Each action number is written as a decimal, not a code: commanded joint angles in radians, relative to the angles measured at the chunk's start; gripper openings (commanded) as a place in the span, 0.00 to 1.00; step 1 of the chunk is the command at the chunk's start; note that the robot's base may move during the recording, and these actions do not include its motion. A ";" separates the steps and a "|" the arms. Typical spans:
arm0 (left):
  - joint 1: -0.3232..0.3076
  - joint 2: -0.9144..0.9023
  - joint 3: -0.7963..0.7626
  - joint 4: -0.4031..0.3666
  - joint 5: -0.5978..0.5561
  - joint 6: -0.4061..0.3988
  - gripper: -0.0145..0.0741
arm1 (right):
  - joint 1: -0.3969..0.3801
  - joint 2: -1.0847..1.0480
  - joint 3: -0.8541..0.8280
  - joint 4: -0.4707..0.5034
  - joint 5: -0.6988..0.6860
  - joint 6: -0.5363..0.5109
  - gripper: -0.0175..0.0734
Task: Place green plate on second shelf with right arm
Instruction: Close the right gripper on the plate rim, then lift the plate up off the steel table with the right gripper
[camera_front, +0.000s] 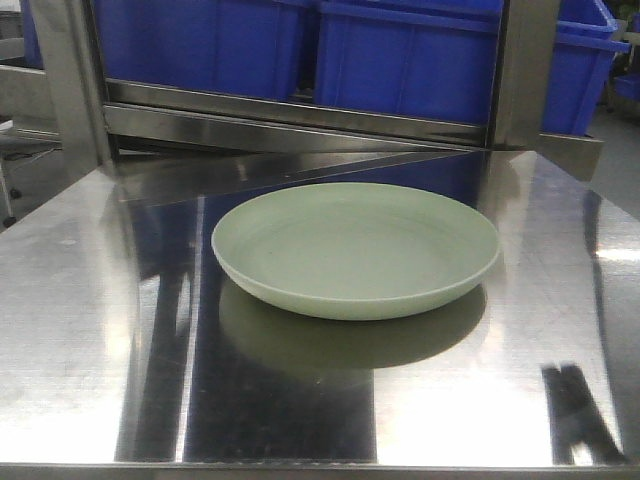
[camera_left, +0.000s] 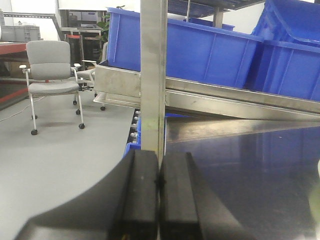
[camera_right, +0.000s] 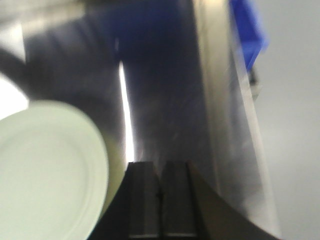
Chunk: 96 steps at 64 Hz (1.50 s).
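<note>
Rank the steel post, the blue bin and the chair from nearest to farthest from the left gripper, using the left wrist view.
1. Steel post: straight ahead of the left gripper, whose jaws are shut.
2. Blue bin: just behind the post, up and to the right.
3. Chair: far left, out on the grey floor.

The green plate (camera_front: 355, 248) lies flat and upright in front of me, empty, on the steel desk (camera_front: 80, 350).
</note>
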 joint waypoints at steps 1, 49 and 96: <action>-0.006 -0.018 0.042 -0.006 -0.082 -0.001 0.31 | 0.042 0.069 -0.083 0.032 0.009 -0.025 0.36; -0.006 -0.018 0.042 -0.006 -0.082 -0.001 0.31 | 0.182 0.327 -0.123 0.226 0.039 -0.036 0.72; -0.006 -0.018 0.042 -0.006 -0.082 -0.001 0.31 | 0.181 0.468 -0.123 0.291 -0.067 -0.036 0.31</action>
